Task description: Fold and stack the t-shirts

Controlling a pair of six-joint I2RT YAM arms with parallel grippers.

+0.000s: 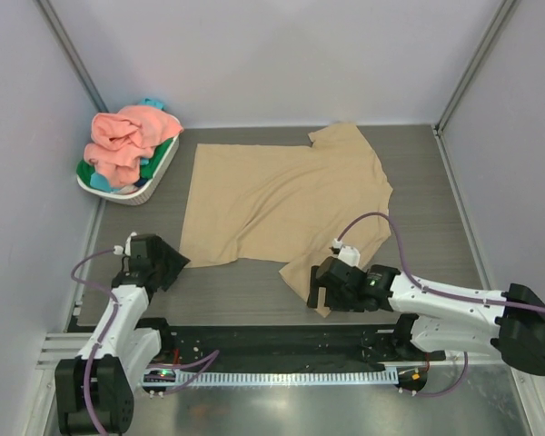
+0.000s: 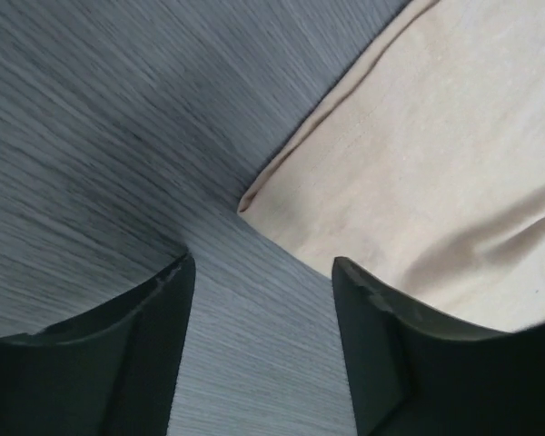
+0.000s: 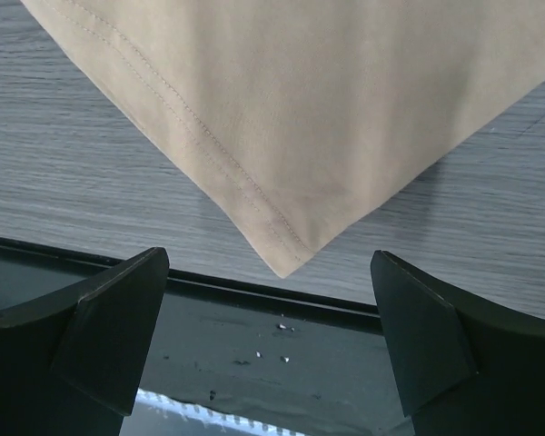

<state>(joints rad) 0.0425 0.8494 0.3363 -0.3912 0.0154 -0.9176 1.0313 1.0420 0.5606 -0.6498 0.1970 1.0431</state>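
Now: tan shirt laid out, both end effectors released at its near corners

Spread mostly flat across the middle of the grey bench (image 1: pixel 418 182), the tan t-shirt (image 1: pixel 282 204) lies with its hem toward the left and its collar end toward the right. One sleeve points to the far wall and the other reaches the near edge. Soft creases run across its middle.

At the near left, the left end effector (image 1: pixel 174 263) sits low beside the hem corner. Its wrist camera shows the two dark fingers (image 2: pixel 118 345) spread apart with bare bench between them. The cloth corner lies just ahead of the gap and nothing is grasped.

The right end effector (image 1: pixel 316 289) is at the near sleeve. Its fingers (image 3: pixel 109 318) are likewise spread wide, and the stitched sleeve corner points into the gap between them, right at the bench's near edge above a dark rail. Whether the pads touch the cloth cannot be told.

In the far left corner stands a white oval basket (image 1: pixel 154 177). A crumpled salmon pink shirt (image 1: pixel 127 136) is heaped on top, with green cloth (image 1: pixel 163 153) and teal cloth (image 1: pixel 100 182) showing beneath it.
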